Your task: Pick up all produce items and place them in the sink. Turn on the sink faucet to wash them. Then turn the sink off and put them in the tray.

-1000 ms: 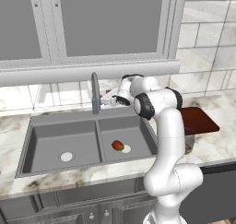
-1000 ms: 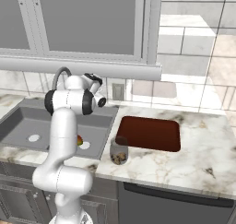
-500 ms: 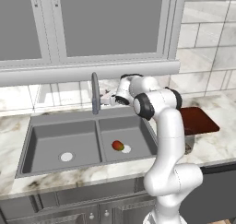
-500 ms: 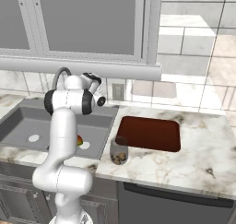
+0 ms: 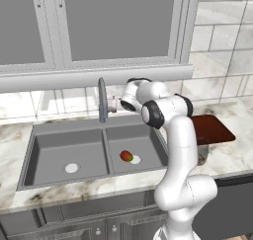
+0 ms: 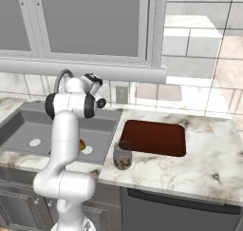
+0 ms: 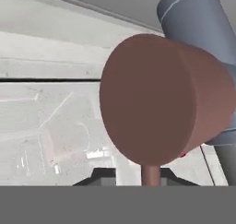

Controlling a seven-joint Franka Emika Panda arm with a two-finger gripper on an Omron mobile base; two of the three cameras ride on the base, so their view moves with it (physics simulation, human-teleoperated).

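While our fruit (image 5: 126, 156) lies in the sink's (image 5: 59, 135) right basin beside the drain, our gripper (image 5: 114, 104) sits at the faucet's (image 5: 102, 99) lever (image 7: 161, 98), seemingly closing around it, though we cannot tell. The tray (image 6: 154, 138) lies bare by the counter's back edge.

Kitchen: double sink (image 5: 59, 150), marble counter (image 6: 209, 158), cabinets (image 5: 113, 26).
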